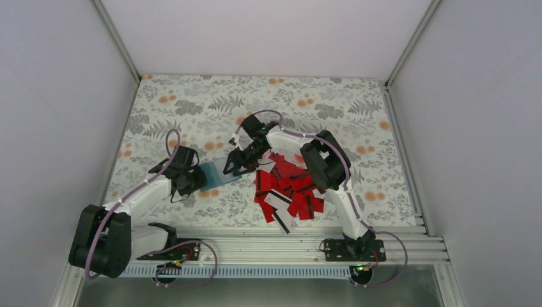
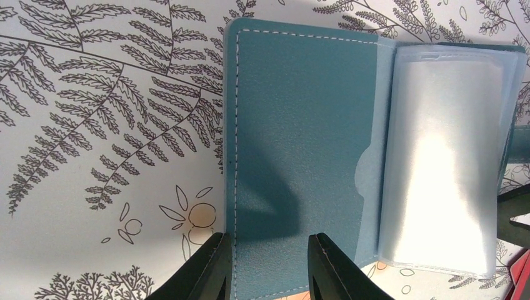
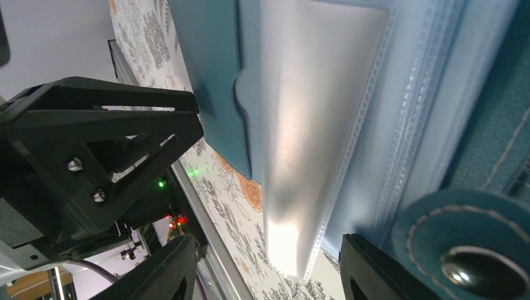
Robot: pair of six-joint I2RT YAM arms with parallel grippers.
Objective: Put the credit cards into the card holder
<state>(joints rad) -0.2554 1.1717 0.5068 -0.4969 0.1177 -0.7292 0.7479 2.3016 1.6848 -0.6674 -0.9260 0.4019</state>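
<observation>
White walls (image 1: pixel 64 96) are seen around a fern-printed tabletop (image 1: pixel 192 102). The card holder (image 2: pixel 300 125) lies spread open left of centre, and the credit cards (image 1: pixel 291 192) are heaped just to its right, mostly red, some overlapping.

The left end effector (image 2: pixel 267 244) is set at the near edge of the holder's teal cover. Its fingers are part open with the cover lying flat between and under them, so the cover appears to be pinned down rather than pinched. The right end effector (image 3: pixel 269 244) hangs open close over the clear pockets (image 2: pixel 444 156), beside the snap tab (image 3: pixel 469 256). No card is seen between its fingers.

The step in hand is judged to be readying a pocket, with no card seen in the holder and the heap yet to be worked through. To do it well, the cover should be kept pressed by the left arm so the holder is not dragged across the cloth. One card should be taken from the top of the heap where an edge is raised by its neighbours, since a card lying flat offers little to grip. It should be held by a short edge, squared to the pocket mouth and slid in at a shallow angle. The limp plastic may buckle if the card is pushed in skewed.
</observation>
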